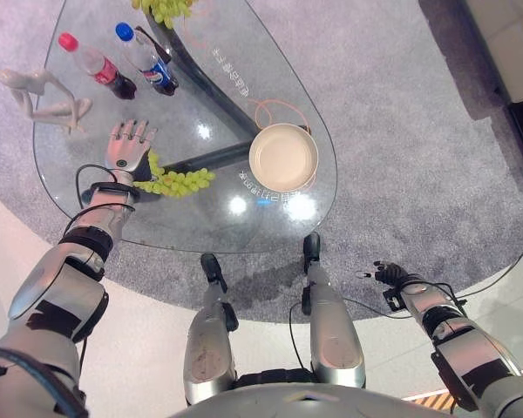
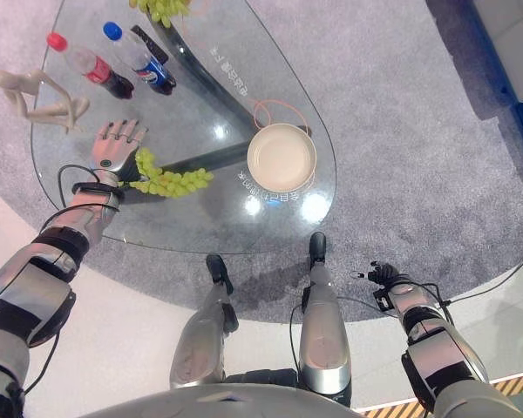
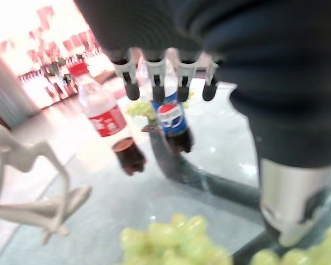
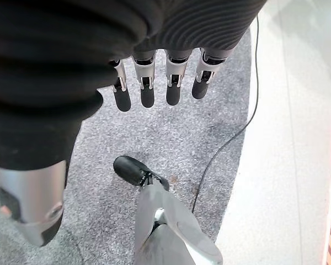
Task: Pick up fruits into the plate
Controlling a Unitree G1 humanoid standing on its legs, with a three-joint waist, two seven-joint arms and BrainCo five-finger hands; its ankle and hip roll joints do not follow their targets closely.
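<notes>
A bunch of green grapes [image 1: 179, 182] lies on the glass table [image 1: 200, 87], just beside and partly under my left hand [image 1: 127, 148]. That hand hovers over the bunch with its fingers [image 3: 156, 77] straight and open; the grapes [image 3: 176, 243] show right below it in the left wrist view. An empty cream plate [image 1: 283, 157] sits to the right of the grapes near the table's right edge. A second grape bunch [image 1: 163, 8] rests at the table's far end. My right hand [image 1: 390, 273] hangs open off the table, low on the right over the carpet, holding nothing.
Two drink bottles, a red-capped one [image 1: 96, 65] and a blue-capped one [image 1: 148, 63], stand on the far left of the table. A white figurine [image 1: 44, 97] stands at the left edge. A dark support runs under the glass. Grey carpet [image 1: 401, 131] surrounds the table.
</notes>
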